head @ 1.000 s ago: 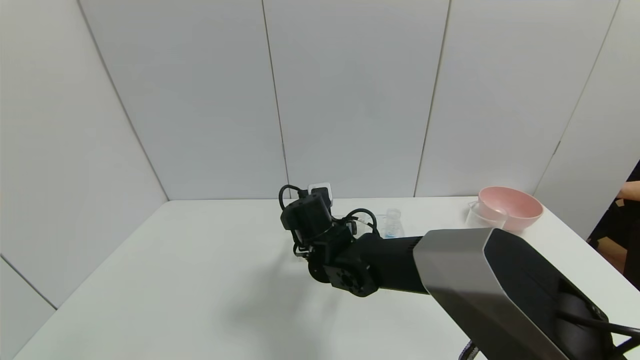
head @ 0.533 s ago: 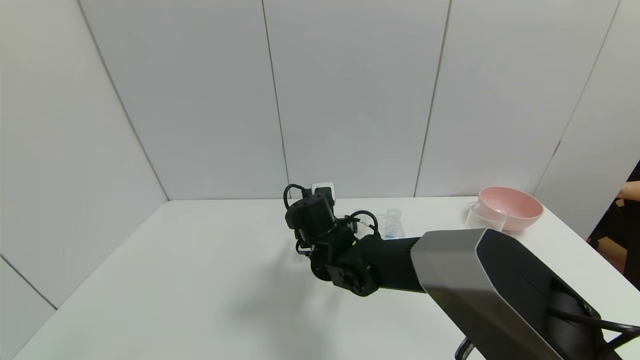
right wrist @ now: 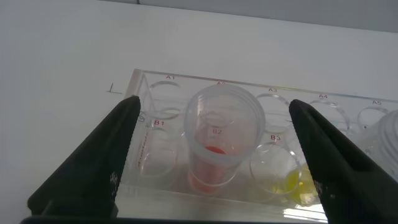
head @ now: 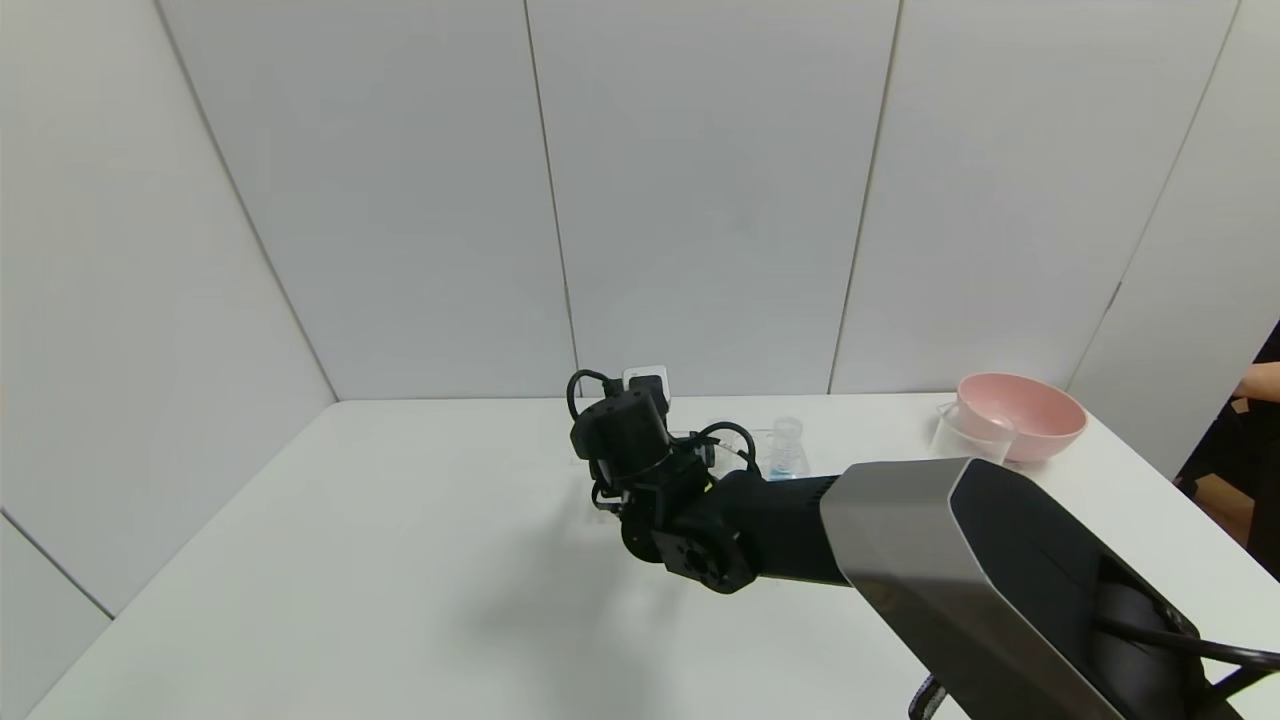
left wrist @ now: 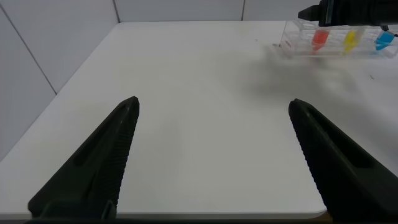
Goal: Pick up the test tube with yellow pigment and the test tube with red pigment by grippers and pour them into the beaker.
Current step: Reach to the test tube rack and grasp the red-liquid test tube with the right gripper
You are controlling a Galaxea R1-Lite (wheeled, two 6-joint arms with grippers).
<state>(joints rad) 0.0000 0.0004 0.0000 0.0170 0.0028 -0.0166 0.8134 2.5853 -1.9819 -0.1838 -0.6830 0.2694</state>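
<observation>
Over the rack [right wrist: 249, 180], the right gripper [right wrist: 211, 149] hangs with its fingers [right wrist: 93, 162] spread wide, one to each side of the red tube [right wrist: 221, 134], grasping nothing. The step in hand looks like the first pick, the approach finished and the grip not yet made. The next move calls for lowering a little and clenching on the red tube below its rim, square enough not to nudge the yellow tube [right wrist: 283, 171] just beside it in the rack.

The left gripper [left wrist: 211, 155] is parked well away from the rack, fingers [left wrist: 93, 162] released over bare surface [left wrist: 199, 93].

Only the right wrist view shows the red tube between the fingers; the head view hides it behind the right gripper [head: 600, 505]. The head view alone shows the beaker [head: 962, 432], far from the rack, touching a pink bowl [head: 1020, 415]. The left wrist view sets red tube [left wrist: 319, 39], yellow tube [left wrist: 351, 40] and a blue tube [left wrist: 384, 41] side by side.
</observation>
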